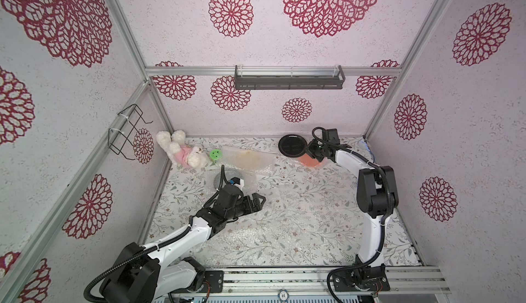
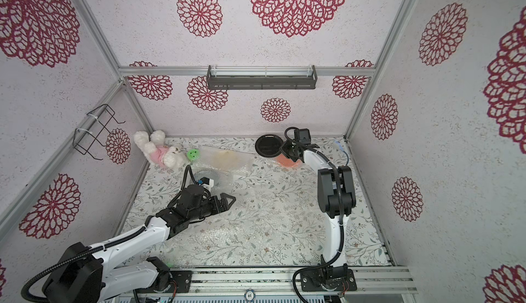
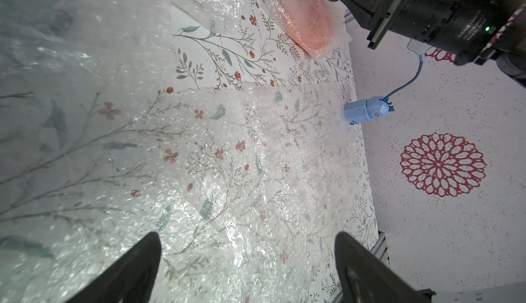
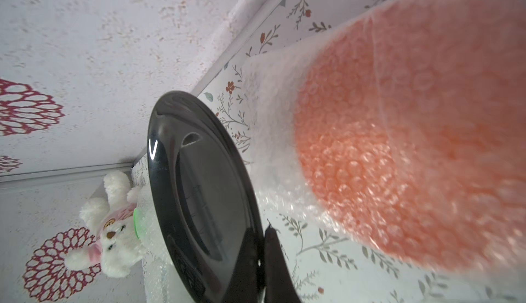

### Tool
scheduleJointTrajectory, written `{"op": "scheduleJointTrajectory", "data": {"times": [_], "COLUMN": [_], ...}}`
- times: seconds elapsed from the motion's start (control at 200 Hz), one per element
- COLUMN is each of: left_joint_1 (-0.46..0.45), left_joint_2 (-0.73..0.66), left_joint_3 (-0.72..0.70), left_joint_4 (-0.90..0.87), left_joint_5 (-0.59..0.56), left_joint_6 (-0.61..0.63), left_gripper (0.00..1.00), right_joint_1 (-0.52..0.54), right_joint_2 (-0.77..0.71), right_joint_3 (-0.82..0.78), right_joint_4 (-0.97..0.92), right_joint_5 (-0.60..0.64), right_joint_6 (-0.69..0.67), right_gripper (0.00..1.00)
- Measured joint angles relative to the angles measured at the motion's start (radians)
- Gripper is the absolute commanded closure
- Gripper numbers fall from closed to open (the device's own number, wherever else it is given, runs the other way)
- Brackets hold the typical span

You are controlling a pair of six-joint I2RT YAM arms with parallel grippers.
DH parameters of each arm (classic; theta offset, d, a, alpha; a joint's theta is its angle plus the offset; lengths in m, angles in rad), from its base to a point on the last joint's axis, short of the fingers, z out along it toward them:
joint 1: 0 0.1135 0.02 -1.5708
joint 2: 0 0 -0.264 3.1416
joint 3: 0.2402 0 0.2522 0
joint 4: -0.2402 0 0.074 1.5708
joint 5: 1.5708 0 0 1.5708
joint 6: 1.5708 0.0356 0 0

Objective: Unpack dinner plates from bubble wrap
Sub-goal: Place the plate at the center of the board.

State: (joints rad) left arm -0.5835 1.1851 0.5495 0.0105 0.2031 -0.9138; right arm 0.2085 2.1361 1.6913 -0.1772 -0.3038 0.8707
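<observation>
**Black plate** (image 1: 292, 145): round, shallow, glossy hard surface with a raised rim; bare of wrap; taken as the reference piece; whether it touches the table (image 1: 313, 202) cannot be told.

**Right gripper** (image 4: 263, 231): two black tapered fingers clenched on the black plate's rim.

**Orange plate** (image 4: 412, 159): smooth round form veiled in bubble wrap (image 4: 273, 133), a clear film of small domed cells; just beside the black plate, on the right arm's side, below the right gripper.

**Cream plate** (image 1: 248, 157): pale oval shape, blurred under shiny crinkled wrap; beside the black plate on the left arm's side.

**Grey-blue plate** (image 2: 203, 174): round and wrapped, its pattern unreadable; farther from the black plate on that same side; partly hidden by the left arm's cable.

**Loose sheets** (image 3: 256, 159): clear, glinting, dimpled plastic lying flat; well in front of the black plate; the table's print shows through them.

**Left gripper** (image 1: 260, 202): dark wedge-shaped fingers spread wide, holding nothing; above the loose sheets, well apart from the black plate.

**Plush bunny** (image 1: 182, 152): white fluffy pile with a pink garment; farthest from the black plate, past the cream plate.

**Green disc** (image 1: 215, 154): small, flat and round, with a face on it; between the plush bunny and the cream plate.

**Table**: flat and matt, printed with leafy sprigs and small flowers.
</observation>
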Motion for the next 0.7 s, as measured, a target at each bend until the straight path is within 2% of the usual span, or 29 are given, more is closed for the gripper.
{"op": "scheduleJointTrajectory", "data": {"times": [0.405,0.695], "left_joint_1": [0.0,0.0], "left_joint_2": [0.006,-0.102], "left_joint_3": [0.0,-0.007], "left_joint_4": [0.001,-0.022], "left_joint_5": [0.013,-0.013], "left_joint_6": [-0.019,-0.03], "left_gripper": [0.03,0.03], "right_joint_1": [0.092,0.119], "right_joint_2": [0.269,0.466], "right_joint_3": [0.295,0.571], "right_joint_4": [-0.019,-0.09], "right_joint_5": [0.1,0.13], "right_joint_6": [0.047,0.047], "right_gripper": [1.0,1.0]}}
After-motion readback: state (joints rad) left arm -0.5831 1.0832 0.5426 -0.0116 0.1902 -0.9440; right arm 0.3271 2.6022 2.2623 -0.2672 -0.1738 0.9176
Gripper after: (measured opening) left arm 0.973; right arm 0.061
